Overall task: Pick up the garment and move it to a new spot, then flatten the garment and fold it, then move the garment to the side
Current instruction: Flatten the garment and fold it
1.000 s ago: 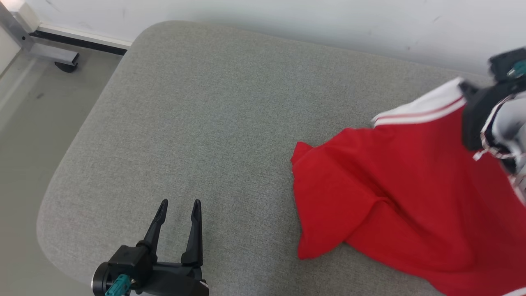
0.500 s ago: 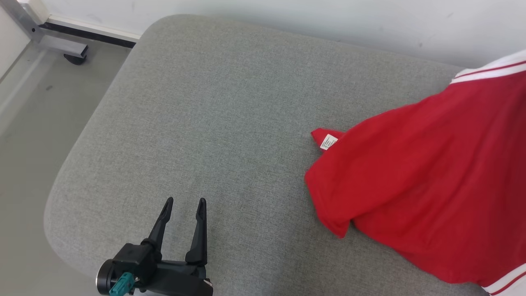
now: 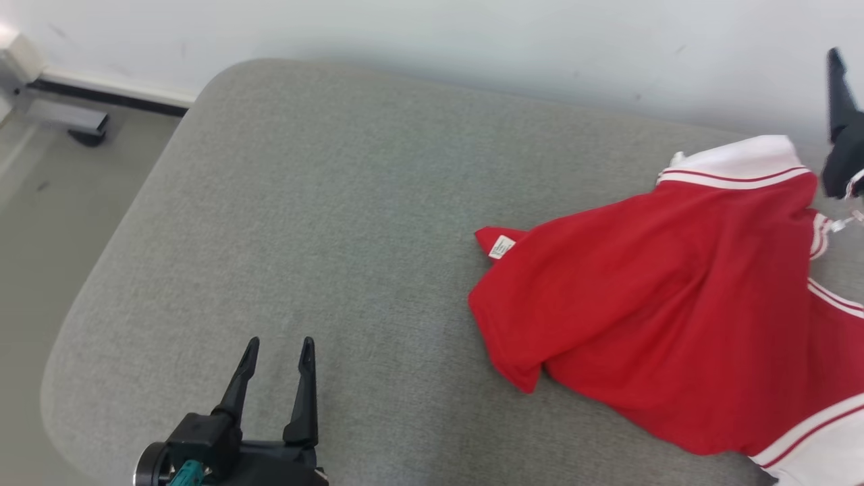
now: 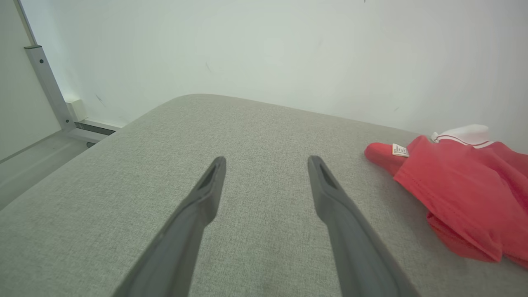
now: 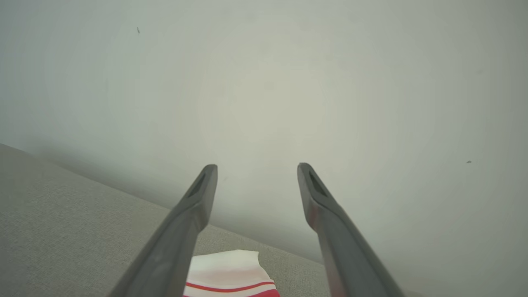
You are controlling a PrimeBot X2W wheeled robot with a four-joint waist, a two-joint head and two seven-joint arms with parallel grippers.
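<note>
A pale wall (image 3: 405, 34) runs behind a broad grey padded cushion (image 3: 304, 202) with rounded corners. Off its left edge lies bare floor (image 3: 34, 236), with a metal frame foot (image 3: 71, 125) by the wall.

The task's thing, the red garment (image 3: 661, 297), lies on the right part of the cushion. It reaches from just right of the picture's middle to the right edge and runs out of the head view there. It sits in a loose heap, not flat: one fold is tucked under near the front, a corner with a small white label (image 3: 501, 246) points towards the cushion's middle, and a white band with red stripes (image 3: 736, 169) lies near the back edge.

The right gripper (image 5: 256, 169) hangs above that band at the back right, aimed at the wall, with its jaws wide and nothing between them. This reads as the garment set down at its spot, free for flattening.

The left gripper (image 3: 280, 343) waits near the front left corner, low over bare fabric and well apart from the garment. Its jaws are wide and empty too. It is probably kept clear there until both arms are needed to spread the cloth.

No box, basket or tray is involved; the cushion alone carries the garment
</note>
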